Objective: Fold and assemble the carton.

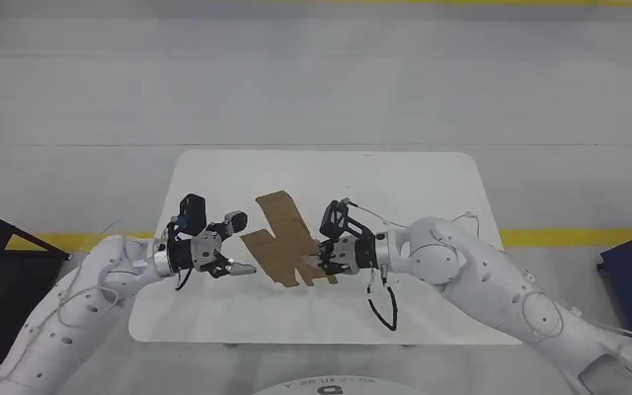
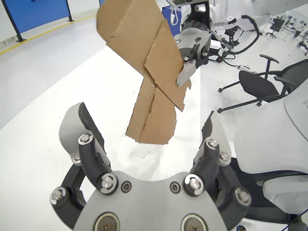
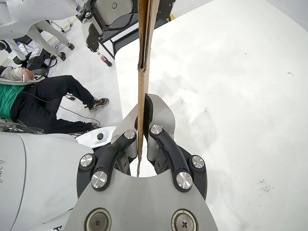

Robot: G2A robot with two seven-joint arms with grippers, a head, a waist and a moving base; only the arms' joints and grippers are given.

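Note:
The carton (image 1: 283, 237) is a flat brown cardboard blank, held up off the white table (image 1: 415, 188) near its middle. My right gripper (image 1: 321, 259) is shut on one edge flap of the carton (image 3: 143, 73), which shows edge-on between its pads. In the left wrist view the carton (image 2: 139, 56) hangs tilted ahead, pinched by the right gripper (image 2: 181, 79). My left gripper (image 1: 240, 247) stands open just left of the carton, fingers (image 2: 89, 121) spread and holding nothing. It appears beyond the carton as the left gripper (image 3: 131, 13) in the right wrist view.
The white table has rounded corners and bare surface at the back and right. A yellow floor line (image 1: 553, 237) runs behind it. Office chairs (image 2: 262, 82) and blue panels (image 2: 36, 1) stand off the table.

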